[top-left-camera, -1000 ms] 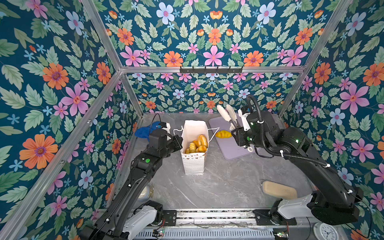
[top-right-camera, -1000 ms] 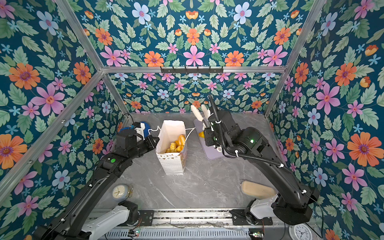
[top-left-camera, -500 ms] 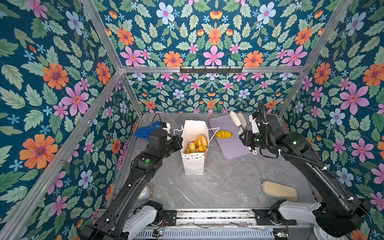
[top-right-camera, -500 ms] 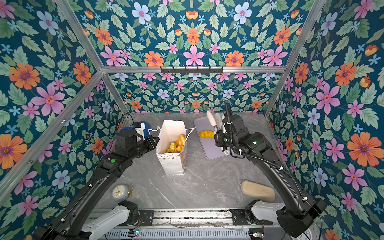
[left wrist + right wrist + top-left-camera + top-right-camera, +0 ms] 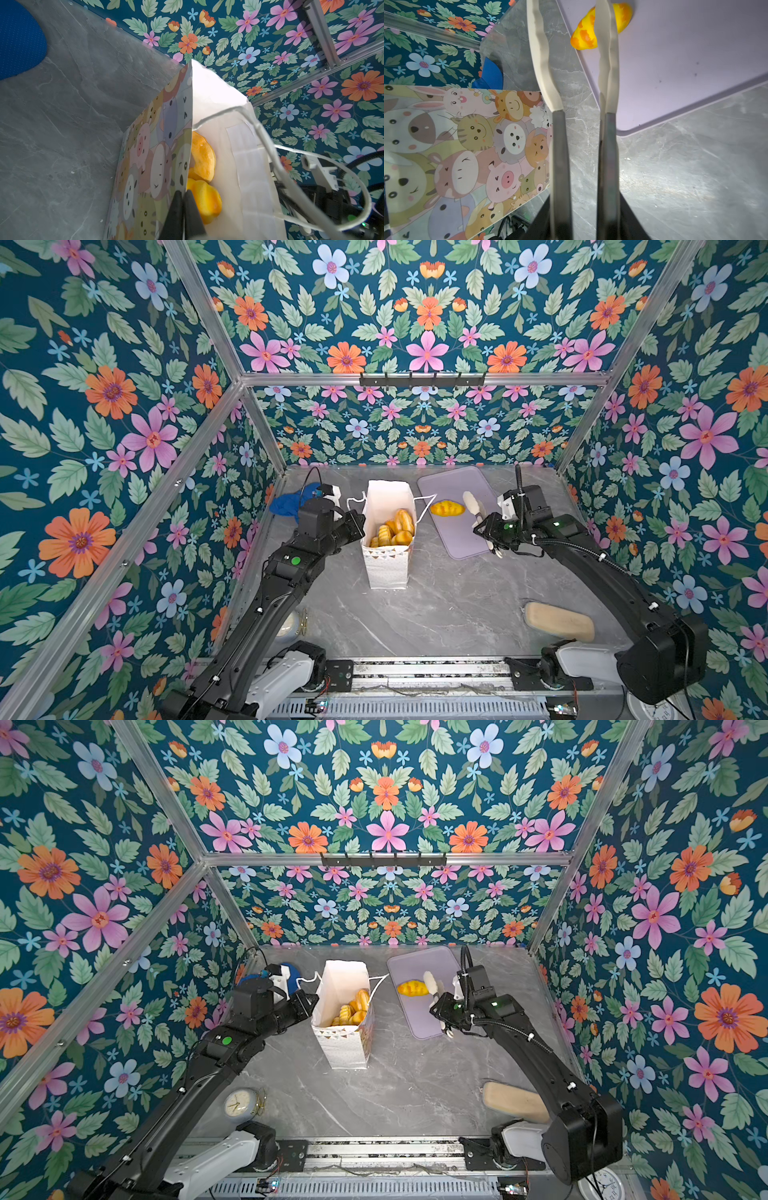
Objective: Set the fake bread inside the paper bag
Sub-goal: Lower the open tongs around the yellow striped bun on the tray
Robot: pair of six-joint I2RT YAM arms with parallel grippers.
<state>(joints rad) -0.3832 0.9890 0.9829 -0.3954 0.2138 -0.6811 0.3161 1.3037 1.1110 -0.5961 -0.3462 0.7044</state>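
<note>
The left hand [image 5: 184,192] pinched the paper bag [image 5: 218,99] by its rim; the right hand [image 5: 568,20] held a pair of tongs, part open, bread [image 5: 583,39] just beyond its fingertips.

Black left arm [image 5: 266,601] and right arm [image 5: 602,572] rose from white bases [image 5: 286,676], each showing a green light [image 5: 295,560]. A ribbed black cable [image 5: 573,545] ran along the right arm, whose end effector [image 5: 566,12] held tongs with long cream tips [image 5: 544,68].

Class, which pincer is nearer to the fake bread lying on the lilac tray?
Right. The right pincer hovers just beside the fake bread over the lilac tray; the left pincer grips the paper bag rim, across the bag from it.
</note>
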